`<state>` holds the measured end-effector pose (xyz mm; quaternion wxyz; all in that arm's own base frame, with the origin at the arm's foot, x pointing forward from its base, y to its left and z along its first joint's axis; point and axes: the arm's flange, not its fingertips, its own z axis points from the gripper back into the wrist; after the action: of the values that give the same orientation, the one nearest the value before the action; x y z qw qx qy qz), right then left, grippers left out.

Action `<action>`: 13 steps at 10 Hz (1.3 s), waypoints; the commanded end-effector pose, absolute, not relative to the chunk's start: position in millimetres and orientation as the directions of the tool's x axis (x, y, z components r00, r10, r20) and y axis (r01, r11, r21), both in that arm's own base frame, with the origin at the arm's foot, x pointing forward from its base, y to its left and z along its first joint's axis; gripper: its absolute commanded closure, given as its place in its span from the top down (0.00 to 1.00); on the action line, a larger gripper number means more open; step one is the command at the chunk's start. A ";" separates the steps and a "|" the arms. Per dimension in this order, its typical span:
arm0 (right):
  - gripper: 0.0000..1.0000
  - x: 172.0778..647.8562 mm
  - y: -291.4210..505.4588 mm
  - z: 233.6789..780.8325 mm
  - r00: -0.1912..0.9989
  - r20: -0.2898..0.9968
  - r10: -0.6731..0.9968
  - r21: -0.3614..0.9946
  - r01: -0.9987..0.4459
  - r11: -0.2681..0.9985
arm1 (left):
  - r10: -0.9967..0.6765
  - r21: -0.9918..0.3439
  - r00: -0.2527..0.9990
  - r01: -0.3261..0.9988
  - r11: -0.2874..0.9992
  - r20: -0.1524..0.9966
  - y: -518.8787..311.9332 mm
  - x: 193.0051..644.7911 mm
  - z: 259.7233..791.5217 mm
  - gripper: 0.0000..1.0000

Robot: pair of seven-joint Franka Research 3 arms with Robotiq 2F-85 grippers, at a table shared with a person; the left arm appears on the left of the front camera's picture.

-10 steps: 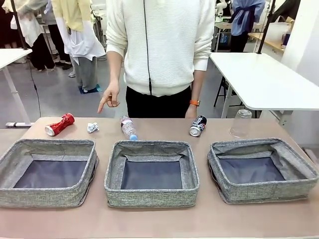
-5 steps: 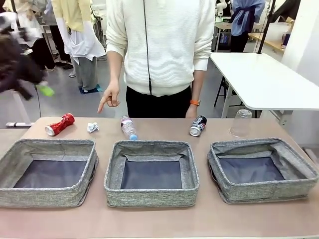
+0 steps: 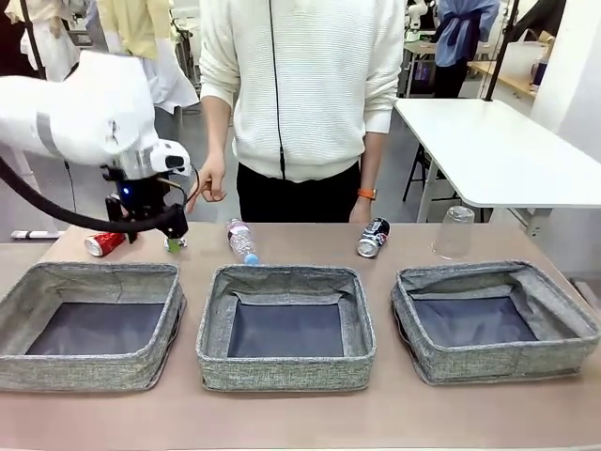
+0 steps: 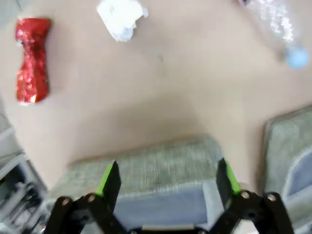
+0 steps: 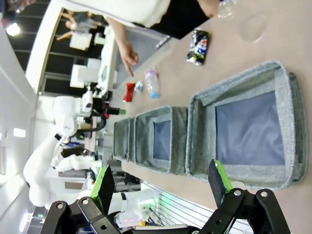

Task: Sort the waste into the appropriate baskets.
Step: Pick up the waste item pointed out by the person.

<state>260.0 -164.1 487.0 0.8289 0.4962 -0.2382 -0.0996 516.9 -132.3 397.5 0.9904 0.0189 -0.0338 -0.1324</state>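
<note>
Your left gripper (image 3: 150,233) hangs over the far left of the table (image 3: 300,413), above the far rim of the left basket (image 3: 84,371). Its fingers are spread wide with nothing between them. From its wrist camera you look down past the green pads onto that grey rim and bare tabletop.

The litter lies in a row along the table's far edge, all of it outside the baskets:
- The red can (image 4: 32,59) lies on its side, just beyond the left basket.
- The paper ball (image 4: 122,18) sits just beside the red can, apart from it.
- The bottle (image 3: 241,241) lies on its side, its blue cap just at the middle basket's (image 3: 282,371) far rim.
- The dark can (image 3: 373,238) lies on its side, between the middle and right baskets.
- The cup (image 3: 454,232) stands upside down behind the right basket (image 3: 498,362).

The person's hand (image 3: 208,185) points a finger down toward the left end of the row.

Your right gripper (image 5: 161,187) is likewise wide open and holds nothing. It sits on your side of the table, looking across the right basket.
</note>
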 end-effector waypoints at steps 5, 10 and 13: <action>1.00 263.0 -164.9 489.5 0.859 0.324 -0.397 0.870 -0.105 0.482 | -0.124 -0.001 0.973 0.127 0.992 0.192 -140.0 519.4 395.2 1.00; 1.00 263.0 -164.9 489.5 0.859 0.324 -0.397 0.870 -0.105 0.482 | 0.079 -0.117 0.948 -0.045 0.992 0.309 -136.0 570.1 349.7 1.00; 1.00 263.0 -164.9 489.5 0.859 0.324 -0.397 0.870 -0.105 0.482 | 0.156 -0.078 0.930 -0.137 0.987 0.333 -135.4 577.2 341.9 1.00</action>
<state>260.2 -164.1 487.0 0.8281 0.4974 -0.2388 -0.0992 575.2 -119.7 337.8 0.9833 -0.0473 -0.1678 0.0529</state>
